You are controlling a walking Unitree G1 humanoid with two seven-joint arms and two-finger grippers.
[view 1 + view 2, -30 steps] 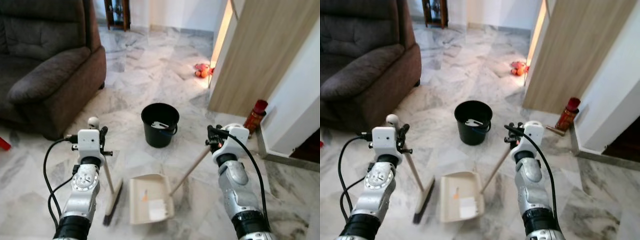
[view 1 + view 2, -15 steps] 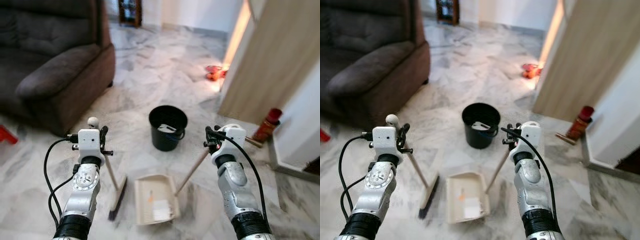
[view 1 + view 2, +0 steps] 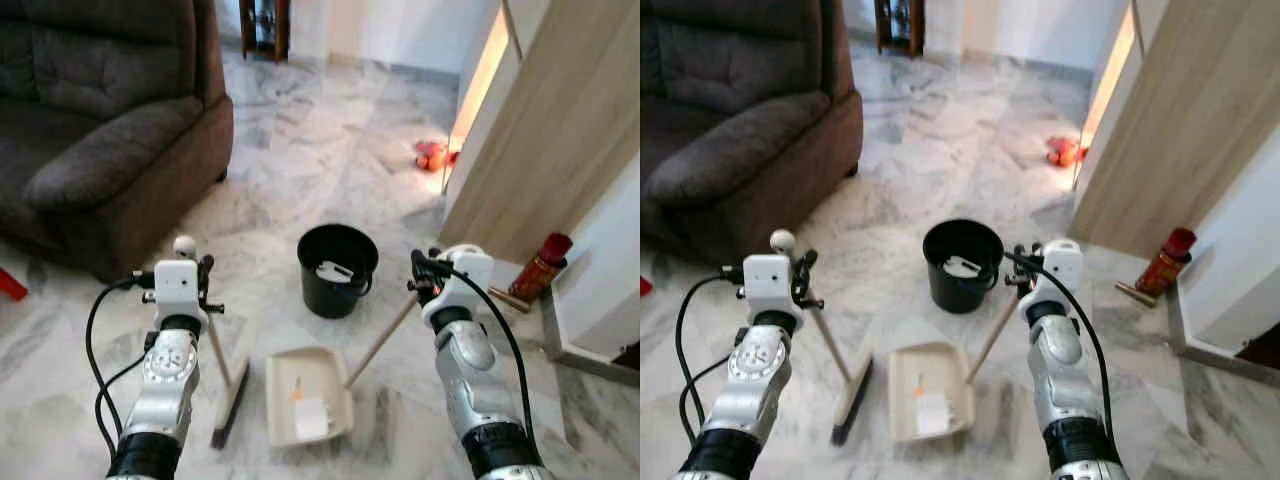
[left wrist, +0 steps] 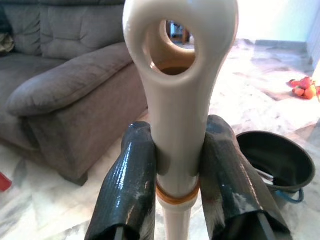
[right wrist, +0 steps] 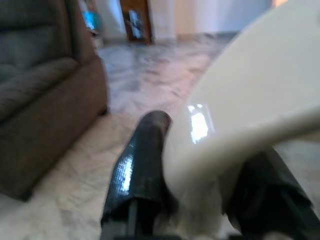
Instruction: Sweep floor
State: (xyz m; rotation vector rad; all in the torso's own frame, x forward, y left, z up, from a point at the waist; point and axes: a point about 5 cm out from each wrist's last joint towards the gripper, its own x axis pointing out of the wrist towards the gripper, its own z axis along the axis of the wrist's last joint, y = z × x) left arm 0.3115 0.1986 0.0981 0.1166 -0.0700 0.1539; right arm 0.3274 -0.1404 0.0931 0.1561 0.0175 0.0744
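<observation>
My left gripper [image 3: 200,285] is shut on a cream broom handle [image 4: 179,75] just below its hanging hole, with a black finger [image 4: 127,185] on each side. The broom head [image 3: 228,415] rests on the marble floor. My right gripper [image 3: 421,281] is shut on the top of a long cream handle [image 3: 382,342] that slants down to a cream dustpan [image 3: 308,395]. The dustpan lies flat on the floor just right of the broom head, with white paper scraps and an orange bit inside. A black bucket [image 3: 337,270] with white scraps in it stands just beyond the dustpan.
A brown sofa [image 3: 90,130] fills the left side. A wooden door panel [image 3: 560,130] and a white wall stand on the right, with a red bottle [image 3: 545,265] at their foot. An orange toy [image 3: 432,155] lies on the far floor. Open marble floor stretches ahead.
The whole picture has shifted a little, so the camera has moved. Both grippers keep the same hold, and the broom and dustpan have moved with them, nearer to the bucket.
</observation>
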